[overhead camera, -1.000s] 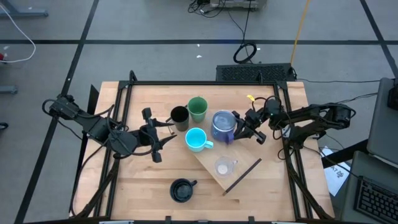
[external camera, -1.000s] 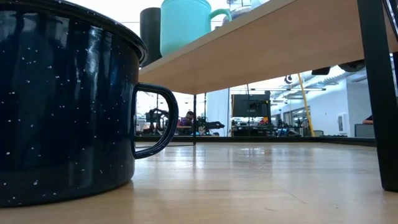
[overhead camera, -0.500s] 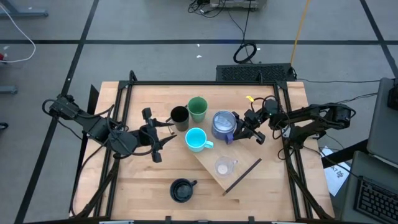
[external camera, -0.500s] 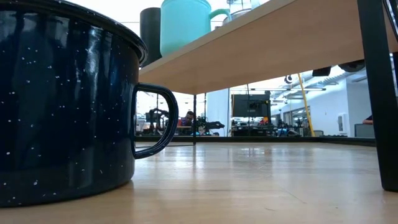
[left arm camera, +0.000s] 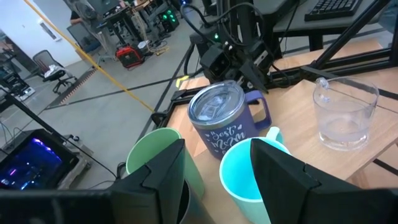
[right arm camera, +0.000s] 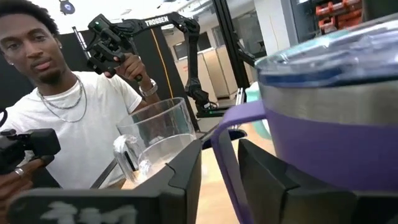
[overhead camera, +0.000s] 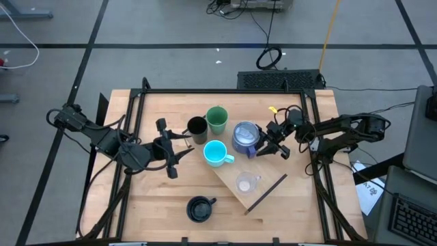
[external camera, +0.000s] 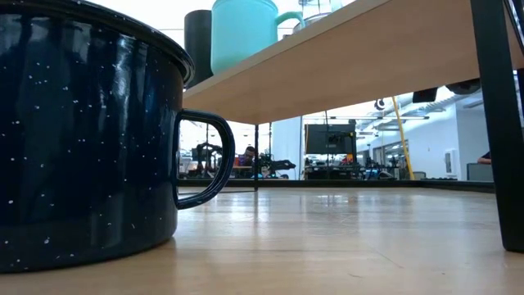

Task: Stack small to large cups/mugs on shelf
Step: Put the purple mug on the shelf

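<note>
The shelf (overhead camera: 263,179) lies slantwise on the table's right half. On it stand the cyan mug (overhead camera: 215,153), the clear glass cup (overhead camera: 244,183) and, at its far end, the purple tumbler (overhead camera: 244,137). The black cup (overhead camera: 197,130) and green cup (overhead camera: 217,119) stand on it too, the navy mug (overhead camera: 199,209) on the table near the front edge. My right gripper (overhead camera: 261,145) is open, level at the tumbler's right side, its fingers astride the tumbler's handle (right arm camera: 219,146). My left gripper (overhead camera: 179,146) hangs open left of the cyan mug, holding nothing. My right gripper comes level from the table's right, one finger on each side of the tumbler's handle (right arm camera: 224,174). Bare wood shows between one finger (right arm camera: 186,180) and the handle. Whether the other finger touches it I cannot tell. The tumbler stands upright on its base.
The shelf's dark bracket (overhead camera: 268,193) runs along its near short end. In the low view the navy mug (external camera: 82,131) fills the left and the shelf's underside (external camera: 360,57) spans above. A person (right arm camera: 68,124) stands beyond the table.
My right gripper has opened slightly wider beside the tumbler. The tumbler and the other cups stand where they were.
</note>
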`<state>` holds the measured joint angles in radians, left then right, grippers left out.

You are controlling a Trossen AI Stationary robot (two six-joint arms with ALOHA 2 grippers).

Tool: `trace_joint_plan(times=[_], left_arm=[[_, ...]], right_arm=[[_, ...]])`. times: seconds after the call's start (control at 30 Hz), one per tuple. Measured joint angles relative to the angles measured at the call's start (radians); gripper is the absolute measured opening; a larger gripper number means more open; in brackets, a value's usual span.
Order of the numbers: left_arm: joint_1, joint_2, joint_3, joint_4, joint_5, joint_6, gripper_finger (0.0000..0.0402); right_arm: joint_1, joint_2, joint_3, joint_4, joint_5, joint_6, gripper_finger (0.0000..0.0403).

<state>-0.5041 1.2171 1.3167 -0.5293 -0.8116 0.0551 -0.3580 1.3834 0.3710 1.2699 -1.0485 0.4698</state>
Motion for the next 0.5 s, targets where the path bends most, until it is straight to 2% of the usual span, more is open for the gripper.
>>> trace_joint_plan(times=[0.27, 0.5], left_arm=[[0.0, 0.0, 0.0, 0.009, 0.0, 0.012, 0.0182], [0.0, 0.0, 0.0, 0.007, 0.0, 0.017, 0.0182]], right_arm=[[-0.028, -0.049, 0.0, -0.073, -0.03, 0.0, 0.0112], [-0.057, -0.158, 0.0, -0.287, -0.075, -0.024, 0.0111]])
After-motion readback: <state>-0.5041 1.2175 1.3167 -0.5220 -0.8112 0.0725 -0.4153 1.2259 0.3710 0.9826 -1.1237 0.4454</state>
